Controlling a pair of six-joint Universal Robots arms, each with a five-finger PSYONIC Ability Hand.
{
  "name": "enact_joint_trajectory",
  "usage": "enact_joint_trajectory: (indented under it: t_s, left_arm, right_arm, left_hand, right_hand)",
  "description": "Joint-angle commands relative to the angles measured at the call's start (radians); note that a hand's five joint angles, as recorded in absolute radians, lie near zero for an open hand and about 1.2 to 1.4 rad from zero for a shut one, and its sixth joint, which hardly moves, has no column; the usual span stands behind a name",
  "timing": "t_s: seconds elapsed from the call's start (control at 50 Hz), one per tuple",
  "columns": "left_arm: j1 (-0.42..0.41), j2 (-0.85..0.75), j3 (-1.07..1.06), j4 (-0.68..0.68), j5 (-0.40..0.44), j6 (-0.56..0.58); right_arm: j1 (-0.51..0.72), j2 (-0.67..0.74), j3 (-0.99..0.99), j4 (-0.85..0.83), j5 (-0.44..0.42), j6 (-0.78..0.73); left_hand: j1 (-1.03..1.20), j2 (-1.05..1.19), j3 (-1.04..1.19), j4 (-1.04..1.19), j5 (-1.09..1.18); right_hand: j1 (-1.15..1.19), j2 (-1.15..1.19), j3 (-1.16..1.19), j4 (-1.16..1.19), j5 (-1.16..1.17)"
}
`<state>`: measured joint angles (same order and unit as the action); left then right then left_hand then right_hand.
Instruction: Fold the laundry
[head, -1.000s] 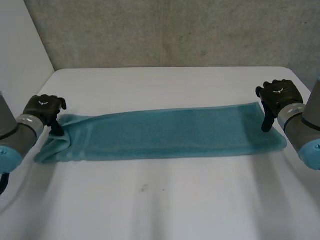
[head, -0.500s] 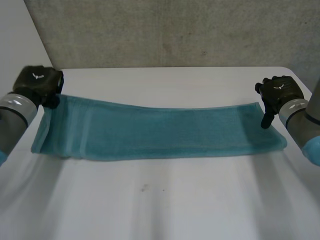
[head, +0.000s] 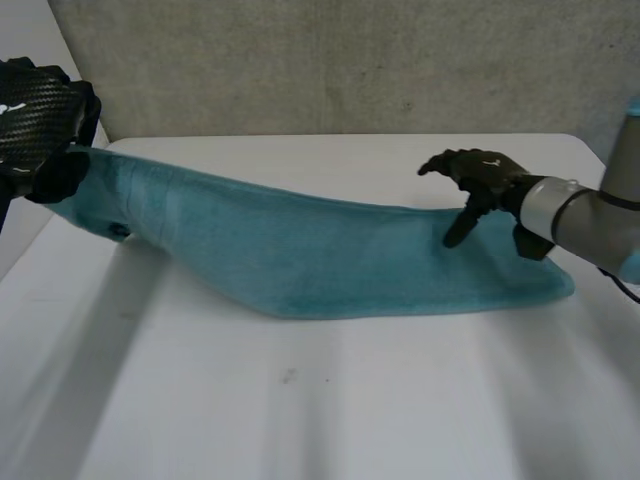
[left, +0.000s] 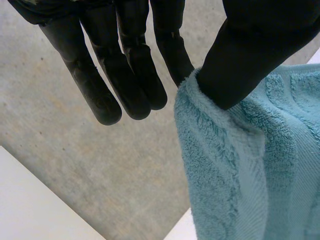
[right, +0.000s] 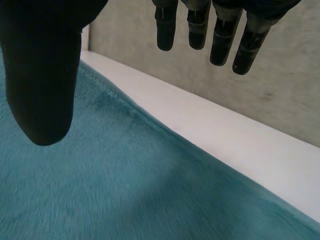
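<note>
Just one towel (head: 330, 260) here, teal, stretched across the white tabletop (head: 300, 400). One end is lifted off the tabletop by the left hand (head: 35, 115), which pinches the cloth's edge between its thumb and a finger, with the other fingers straight. The other end lies flat. The right hand (head: 480, 175) sits above the towel near that flat end, fingers spread and relaxed, gripping nothing, thumb pointing down at the cloth.
</note>
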<state>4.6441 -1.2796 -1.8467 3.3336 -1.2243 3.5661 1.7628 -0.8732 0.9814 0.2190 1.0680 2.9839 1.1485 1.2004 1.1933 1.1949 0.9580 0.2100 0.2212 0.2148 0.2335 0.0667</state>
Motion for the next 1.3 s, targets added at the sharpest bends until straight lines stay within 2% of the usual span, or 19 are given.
enact_joint_trajectory:
  t_s: [0.02, 0.14, 0.2, 0.22, 0.26, 0.36, 0.46, 0.48, 0.54, 0.6, 0.66, 0.72, 0.8, 0.94, 1.0, 1.02, 1.14, 1.22, 1.3]
  left_arm:
    - [0.015, 0.077, -0.045, 0.000, 0.014, -0.001]
    - [0.039, 0.089, -0.051, 0.003, 0.014, -0.007]
    - [0.058, 0.089, -0.052, 0.010, 0.016, -0.009]
    - [0.064, 0.089, -0.054, 0.017, 0.016, -0.010]
    - [0.082, 0.088, -0.069, 0.039, 0.016, -0.010]
    - [0.108, 0.065, -0.085, 0.102, 0.016, -0.010]
    - [0.139, 0.013, -0.080, 0.121, 0.017, -0.009]
    - [0.139, 0.013, -0.080, 0.121, 0.017, -0.009]
    - [0.153, -0.026, -0.078, 0.121, 0.017, -0.009]
    - [0.165, -0.082, -0.082, 0.119, 0.017, -0.009]
    - [0.153, -0.142, -0.092, 0.116, 0.017, -0.009]
    - [0.150, -0.176, -0.101, 0.110, 0.016, -0.009]
    - [0.133, -0.260, -0.109, 0.095, 0.014, -0.001]
    - [0.108, -0.418, -0.062, 0.069, 0.012, 0.017]
    - [0.096, -0.519, -0.008, 0.063, 0.003, 0.063]
    - [0.090, -0.547, 0.009, 0.064, 0.002, 0.080]
    - [-0.016, -0.711, 0.245, 0.089, -0.018, 0.189]
    - [-0.068, -0.747, 0.498, 0.119, -0.090, 0.171]
    - [-0.094, -0.738, 0.743, 0.199, -0.181, 0.100]
  right_arm:
    - [0.072, 0.190, -0.200, 0.002, -0.017, 0.046]
    - [0.096, 0.321, -0.306, 0.020, -0.011, 0.046]
    - [0.101, 0.379, -0.361, 0.048, -0.007, 0.038]
    - [0.099, 0.390, -0.377, 0.052, -0.003, 0.036]
    - [0.096, 0.407, -0.435, 0.056, 0.018, 0.033]
    - [0.095, 0.359, -0.446, 0.052, 0.067, 0.040]
    - [0.064, 0.043, -0.282, 0.037, 0.165, 0.000]
    - [0.064, 0.042, -0.282, 0.037, 0.165, 0.000]
    - [0.020, -0.104, -0.158, 0.048, 0.173, -0.077]
    - [-0.019, -0.300, 0.079, 0.054, 0.176, -0.216]
    - [-0.022, -0.352, 0.148, 0.060, 0.182, -0.272]
    - [-0.045, -0.495, 0.342, 0.106, 0.197, -0.414]
    - [-0.062, -0.553, 0.480, 0.155, 0.219, -0.505]
    - [-0.057, -0.498, 0.597, 0.164, 0.247, -0.646]
    - [-0.057, -0.425, 0.588, 0.161, 0.256, -0.663]
    - [-0.052, -0.341, 0.533, 0.152, 0.277, -0.662]
    - [0.033, -0.178, 0.231, 0.086, 0.388, -0.614]
    - [0.076, -0.116, -0.089, -0.006, 0.498, -0.563]
    - [0.086, -0.108, -0.353, -0.165, 0.547, -0.539]
  left_hand:
    - [0.248, 0.196, 0.203, 0.201, 0.264]
    - [0.248, 0.196, 0.203, 0.201, 0.264]
    - [0.248, 0.196, 0.203, 0.201, 0.264]
    - [0.248, 0.196, 0.203, 0.201, 0.264]
    - [0.248, 0.196, 0.203, 0.201, 0.264]
    - [0.248, 0.196, 0.203, 0.201, 0.264]
    - [0.248, 0.196, 0.203, 0.201, 0.264]
    - [0.248, 0.196, 0.203, 0.201, 0.264]
    - [0.248, 0.196, 0.203, 0.201, 0.264]
    - [0.248, 0.196, 0.203, 0.201, 0.264]
    - [0.248, 0.196, 0.203, 0.201, 0.264]
    - [0.248, 0.196, 0.203, 0.201, 0.264]
    - [0.248, 0.196, 0.203, 0.201, 0.264]
    - [0.248, 0.196, 0.203, 0.201, 0.264]
    - [0.248, 0.196, 0.203, 0.201, 0.264]
    - [0.248, 0.196, 0.203, 0.201, 0.264]
    - [0.248, 0.196, 0.203, 0.201, 0.264]
    - [0.248, 0.196, 0.203, 0.201, 0.264]
    - [0.248, 0.196, 0.203, 0.201, 0.264]
  right_hand:
    - [-0.035, -0.047, -0.040, -0.059, -0.067]
    - [-0.028, -0.039, -0.033, -0.052, -0.059]
    - [0.162, 0.151, 0.157, 0.138, 0.131]
    - [0.299, 0.288, 0.295, 0.276, 0.268]
    - [1.182, 1.171, 1.178, 1.159, 1.151]
    - [1.186, 1.175, 1.181, 1.163, 1.155]
    - [1.186, 1.175, 1.181, 1.163, 1.155]
    - [1.186, 1.175, 1.181, 1.163, 1.155]
    - [1.186, 1.175, 1.181, 1.163, 1.155]
    - [1.186, 1.175, 1.181, 1.163, 1.155]
    - [1.186, 1.175, 1.181, 1.163, 1.155]
    - [1.186, 1.175, 1.181, 1.163, 1.155]
    - [1.186, 1.175, 1.181, 1.163, 1.155]
    - [1.186, 1.175, 1.181, 1.163, 1.155]
    - [1.186, 1.175, 1.181, 1.163, 1.155]
    - [1.186, 1.175, 1.181, 1.163, 1.155]
    - [1.186, 1.175, 1.181, 1.163, 1.155]
    - [1.186, 1.175, 1.181, 1.163, 1.155]
    - [1.186, 1.175, 1.181, 1.163, 1.155]
